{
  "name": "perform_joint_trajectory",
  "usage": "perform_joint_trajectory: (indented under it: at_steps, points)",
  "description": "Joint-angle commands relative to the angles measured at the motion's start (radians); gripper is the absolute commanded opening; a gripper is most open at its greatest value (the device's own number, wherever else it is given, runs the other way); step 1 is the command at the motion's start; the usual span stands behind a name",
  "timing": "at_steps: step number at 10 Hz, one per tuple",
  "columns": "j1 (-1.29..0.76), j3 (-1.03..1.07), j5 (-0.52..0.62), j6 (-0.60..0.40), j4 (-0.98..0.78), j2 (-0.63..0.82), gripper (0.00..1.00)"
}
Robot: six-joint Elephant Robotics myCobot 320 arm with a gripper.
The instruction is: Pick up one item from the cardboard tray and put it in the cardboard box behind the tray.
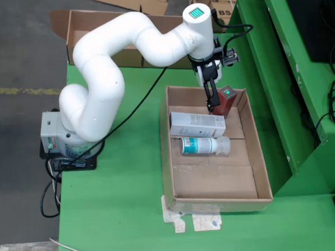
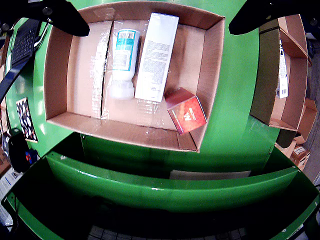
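Observation:
An open cardboard tray [image 1: 215, 181] lies on the green table. In it are a white carton [image 1: 197, 125], a white bottle with a teal label [image 1: 204, 145] lying on its side, and a small red box [image 1: 226, 100] in the far corner. My gripper [image 1: 212, 105] hangs over the tray's far end, just left of the red box. In the wrist view the tray [image 2: 85, 75] holds the carton [image 2: 156, 55], the bottle [image 2: 123, 60] and the red box [image 2: 186, 111]. The gripper [image 2: 159, 31] is open and empty, with its two dark fingers [image 2: 65, 17] spread wide.
An open cardboard box [image 1: 94, 26] stands at the table's far left edge, and it also shows in the wrist view [image 2: 287, 65]. More cartons [image 1: 218, 7] lie beyond. A raised green ledge [image 1: 270, 91] runs along the tray's right side. The arm base [image 1: 66, 137] is left. Paper scraps [image 1: 199, 221] lie in front.

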Motion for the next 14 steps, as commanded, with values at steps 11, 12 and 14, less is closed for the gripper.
perform_joint_trajectory:
  at_steps: [11, 12, 14]
  points:
    - [-0.067, 0.253, 0.055, -0.078, -0.043, -0.186, 1.00]
    - [-0.062, 0.249, 0.052, -0.077, -0.039, -0.200, 1.00]
    - [-0.062, 0.249, 0.052, -0.077, -0.039, -0.200, 1.00]
